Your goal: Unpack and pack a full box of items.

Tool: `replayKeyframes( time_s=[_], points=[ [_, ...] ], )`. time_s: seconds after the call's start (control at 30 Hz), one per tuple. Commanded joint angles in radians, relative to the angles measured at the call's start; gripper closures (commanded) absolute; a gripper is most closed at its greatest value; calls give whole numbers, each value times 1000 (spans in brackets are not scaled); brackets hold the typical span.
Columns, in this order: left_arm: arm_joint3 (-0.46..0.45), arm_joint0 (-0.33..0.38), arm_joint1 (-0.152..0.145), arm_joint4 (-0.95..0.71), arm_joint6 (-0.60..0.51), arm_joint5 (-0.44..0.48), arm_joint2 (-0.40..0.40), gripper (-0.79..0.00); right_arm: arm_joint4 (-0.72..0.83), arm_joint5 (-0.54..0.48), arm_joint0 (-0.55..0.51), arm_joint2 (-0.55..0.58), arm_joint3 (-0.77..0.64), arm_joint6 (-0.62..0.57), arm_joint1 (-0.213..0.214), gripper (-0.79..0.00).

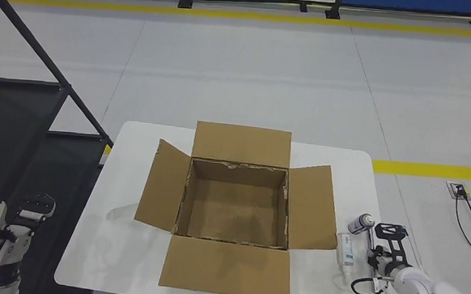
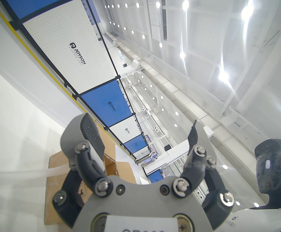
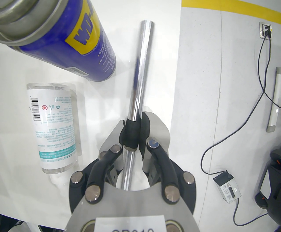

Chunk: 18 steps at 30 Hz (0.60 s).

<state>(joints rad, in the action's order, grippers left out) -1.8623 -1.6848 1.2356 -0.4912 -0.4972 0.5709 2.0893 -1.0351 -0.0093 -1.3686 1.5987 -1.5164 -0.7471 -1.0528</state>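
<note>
An open cardboard box [image 1: 242, 143] stands in the middle of the white table [image 1: 130, 153], its flaps spread and its inside bare. My right gripper [image 3: 134, 129] is at the table's near right corner [image 1: 389, 242], shut on a shiny metal rod [image 3: 141, 66] that lies along the table's right edge. Beside it stand a blue spray can [image 3: 72, 37] [image 1: 363, 223] and a clear labelled bottle [image 3: 53, 127] [image 1: 348, 250] lying on its side. My left gripper [image 2: 140, 123] is off the table's near left corner [image 1: 15, 211], open, empty and pointing upward, with the box [image 2: 56, 159] to its right.
A black metal frame [image 1: 26, 126] stands to the left of the table. On the floor to the right are a wall socket [image 1: 457, 191], a black cable [image 3: 245, 118] and a small grey device [image 3: 227, 186]. Bare table surface surrounds the box.
</note>
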Motion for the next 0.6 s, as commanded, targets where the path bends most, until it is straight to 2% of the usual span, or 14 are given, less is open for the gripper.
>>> replayKeyframes(
  time_s=[0.0, 0.3, 0.57],
  points=[
    [0, 0, 0, 0, 0, 0, 0, -785, 3, 5, -4, 5, -6, 7, 0, 0],
    [0, 0, 0, 0, 0, 0, 0, -785, 76, 32, -87, 120, -124, 83, 4, 0],
    [0, 0, 0, 0, 0, 0, 0, -785, 214, 31, -247, 297, -424, 200, -1, 0]
  ],
)
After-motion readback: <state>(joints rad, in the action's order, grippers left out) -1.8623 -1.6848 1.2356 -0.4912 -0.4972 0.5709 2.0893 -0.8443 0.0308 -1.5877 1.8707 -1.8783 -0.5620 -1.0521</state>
